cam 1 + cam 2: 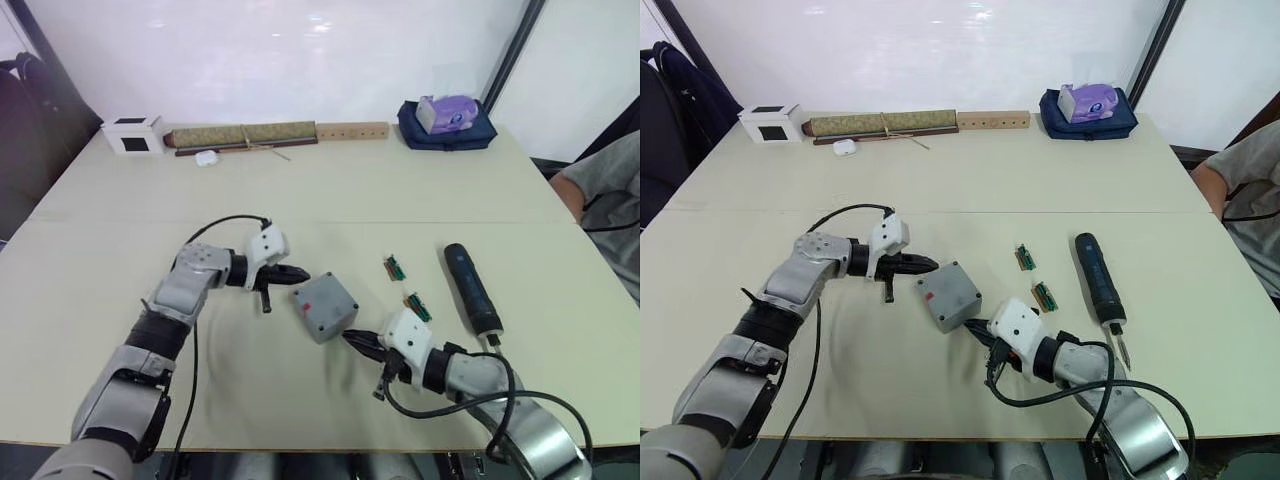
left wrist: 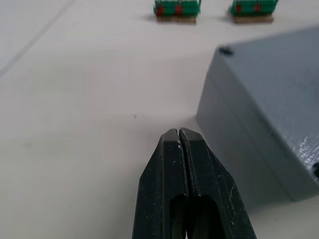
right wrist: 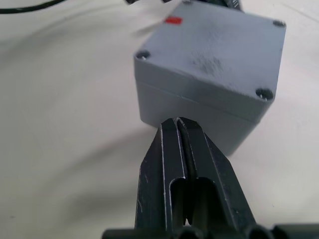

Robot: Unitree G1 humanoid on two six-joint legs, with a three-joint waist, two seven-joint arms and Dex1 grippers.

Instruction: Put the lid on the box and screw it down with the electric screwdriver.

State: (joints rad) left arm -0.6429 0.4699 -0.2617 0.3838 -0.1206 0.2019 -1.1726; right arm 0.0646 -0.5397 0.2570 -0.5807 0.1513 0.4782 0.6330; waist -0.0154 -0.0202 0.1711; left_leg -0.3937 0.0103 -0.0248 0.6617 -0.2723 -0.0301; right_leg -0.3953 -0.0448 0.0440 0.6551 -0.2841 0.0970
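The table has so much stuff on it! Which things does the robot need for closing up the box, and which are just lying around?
For the job:
lid, already sitting on the box
box
electric screwdriver, lying untouched

Just lying about:
two green strips
white cube
rolled mat
wooden bar
tissue pack on a blue bag

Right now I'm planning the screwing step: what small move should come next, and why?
Probably swing the right tool over to the electric screwdriver and open it. The lid already sits on the box, both tools are shut with nothing in them, and the screwdriver lies untouched on the robot's right.
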